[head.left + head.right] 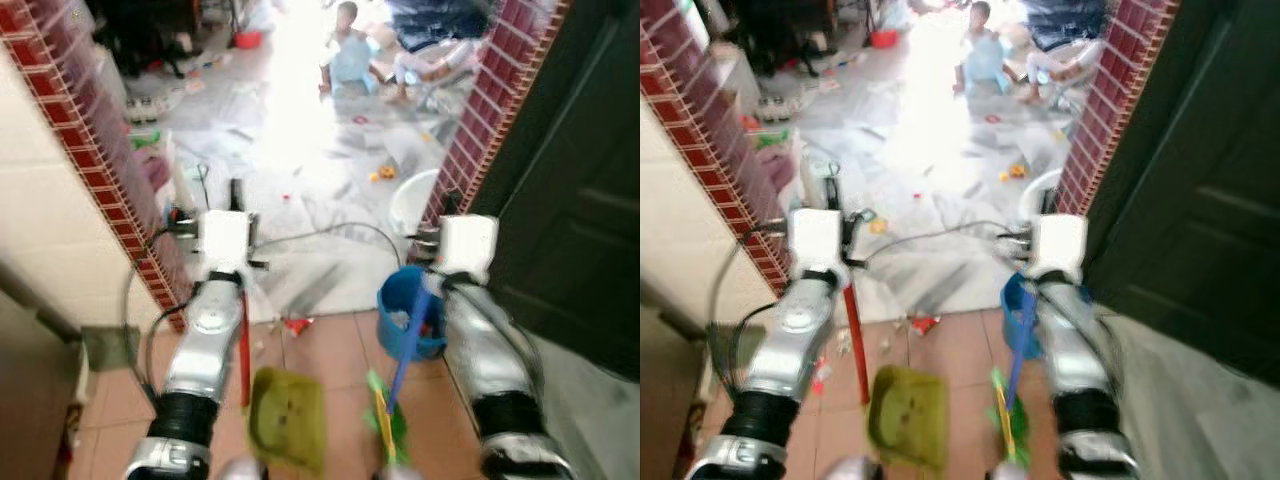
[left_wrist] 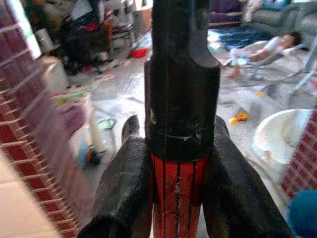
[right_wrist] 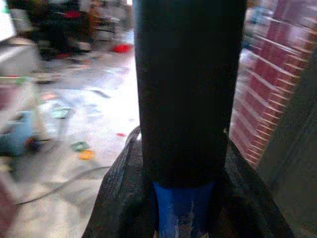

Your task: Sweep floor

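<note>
My left gripper (image 1: 233, 196) is shut on the red handle (image 1: 244, 350) of a green dustpan (image 1: 287, 418), which hangs low over the tiled floor between my arms. In the left wrist view the black fingers (image 2: 124, 183) clamp the red handle (image 2: 179, 198) just below its black cap. My right gripper (image 1: 449, 207) is shut on the blue broom handle (image 1: 408, 352), and the green and yellow broom head (image 1: 385, 422) sits near the floor. The right wrist view has the fingers (image 3: 121, 193) pressed on the black and blue handle (image 3: 184, 208). A red scrap of litter (image 1: 297, 324) lies on the tiles ahead.
I stand in a doorway between a brick wall (image 1: 100, 170) on the left and a brick pillar (image 1: 485, 110) with a dark door (image 1: 580, 190) on the right. A blue bucket (image 1: 400, 305) and white basin (image 1: 412, 200) are ahead right. People (image 1: 347, 55) sit on the littered floor beyond.
</note>
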You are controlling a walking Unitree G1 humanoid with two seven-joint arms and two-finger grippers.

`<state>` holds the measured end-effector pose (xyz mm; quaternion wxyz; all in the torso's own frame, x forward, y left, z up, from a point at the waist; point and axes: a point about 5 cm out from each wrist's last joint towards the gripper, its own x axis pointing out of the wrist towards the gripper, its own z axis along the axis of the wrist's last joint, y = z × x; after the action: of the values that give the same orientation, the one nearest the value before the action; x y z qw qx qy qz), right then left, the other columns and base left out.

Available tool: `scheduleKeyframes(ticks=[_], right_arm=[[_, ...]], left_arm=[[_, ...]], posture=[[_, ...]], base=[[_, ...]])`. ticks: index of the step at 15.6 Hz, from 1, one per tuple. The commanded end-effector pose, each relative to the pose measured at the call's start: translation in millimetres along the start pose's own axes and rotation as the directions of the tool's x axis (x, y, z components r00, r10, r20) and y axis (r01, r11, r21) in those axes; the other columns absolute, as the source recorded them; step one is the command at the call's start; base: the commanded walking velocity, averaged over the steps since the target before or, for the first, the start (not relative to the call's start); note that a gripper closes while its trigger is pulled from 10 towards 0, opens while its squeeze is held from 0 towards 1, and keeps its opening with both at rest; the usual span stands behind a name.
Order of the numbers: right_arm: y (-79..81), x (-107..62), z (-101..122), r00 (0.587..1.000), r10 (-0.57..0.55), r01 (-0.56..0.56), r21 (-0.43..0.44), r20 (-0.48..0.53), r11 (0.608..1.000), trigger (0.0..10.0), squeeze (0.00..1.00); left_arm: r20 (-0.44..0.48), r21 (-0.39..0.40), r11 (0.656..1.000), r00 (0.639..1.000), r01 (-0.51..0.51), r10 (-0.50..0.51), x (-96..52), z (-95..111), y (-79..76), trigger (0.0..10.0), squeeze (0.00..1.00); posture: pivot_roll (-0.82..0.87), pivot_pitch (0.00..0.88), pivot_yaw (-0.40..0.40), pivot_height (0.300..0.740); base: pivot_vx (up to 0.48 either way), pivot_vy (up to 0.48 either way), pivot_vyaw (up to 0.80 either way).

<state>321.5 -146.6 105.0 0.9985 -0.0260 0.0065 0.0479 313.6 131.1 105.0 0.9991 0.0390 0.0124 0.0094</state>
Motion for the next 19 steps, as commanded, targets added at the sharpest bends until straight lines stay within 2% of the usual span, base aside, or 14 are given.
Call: scheduleKeyframes(ticks=[1, 2, 6, 11, 14, 19], right_arm=[[-5.9, 1.9, 12, 0.998, -0.015, 0.015, 0.010, 0.054, 1.000, 10.0, 0.00], [-6.5, 1.1, 12, 0.998, -0.015, 0.015, 0.005, 0.059, 1.000, 10.0, 0.00], [-7.3, 0.9, 14, 0.997, -0.017, 0.018, -0.014, 0.073, 1.000, 10.0, 0.00], [-8.7, 4.4, 29, 0.990, -0.013, 0.020, -0.048, 0.141, 0.999, 10.0, 0.00], [-7.5, 5.4, 31, 0.989, -0.010, 0.017, -0.050, 0.150, 0.999, 10.0, 0.00], [-8.8, 5.1, 40, 0.980, -0.017, 0.036, -0.092, 0.199, 0.995, 10.0, 0.00]], left_arm=[[0.110, 0.029, 1.000, 0.994, 0.002, -0.005, 2.1, 24, -2.8, 10.0, 0.00], [0.114, 0.027, 1.000, 0.993, -0.004, 0.001, 1.2, 26, -2.6, 10.0, 0.00], [0.137, -0.004, 1.000, 0.990, -0.028, 0.028, 0.1, 30, -0.2, 10.0, 0.00], [0.135, -0.013, 1.000, 0.990, -0.027, 0.028, -3.9, 31, 6.8, 10.0, 0.00], [0.132, -0.037, 0.999, 0.991, -0.013, 0.018, -4.4, 30, 7.1, 10.0, 0.00], [0.141, -0.044, 0.999, 0.990, -0.003, 0.009, -3.1, 35, 7.3, 10.0, 0.00]], posture=[[-0.08, 0.000, 0.008, 0.740], [-0.08, 0.000, 0.008, 0.740], [-0.08, 0.000, 0.007, 0.740], [-0.08, 0.000, 0.009, 0.740], [-0.08, 0.000, 0.011, 0.740], [-0.08, 0.000, 0.012, 0.740]], base=[[0.000, 0.000, 0.00], [0.000, 0.000, 0.00], [0.000, 0.000, 0.78], [0.000, 0.000, 0.80], [0.000, 0.000, 0.00], [0.289, 0.000, 0.00]])
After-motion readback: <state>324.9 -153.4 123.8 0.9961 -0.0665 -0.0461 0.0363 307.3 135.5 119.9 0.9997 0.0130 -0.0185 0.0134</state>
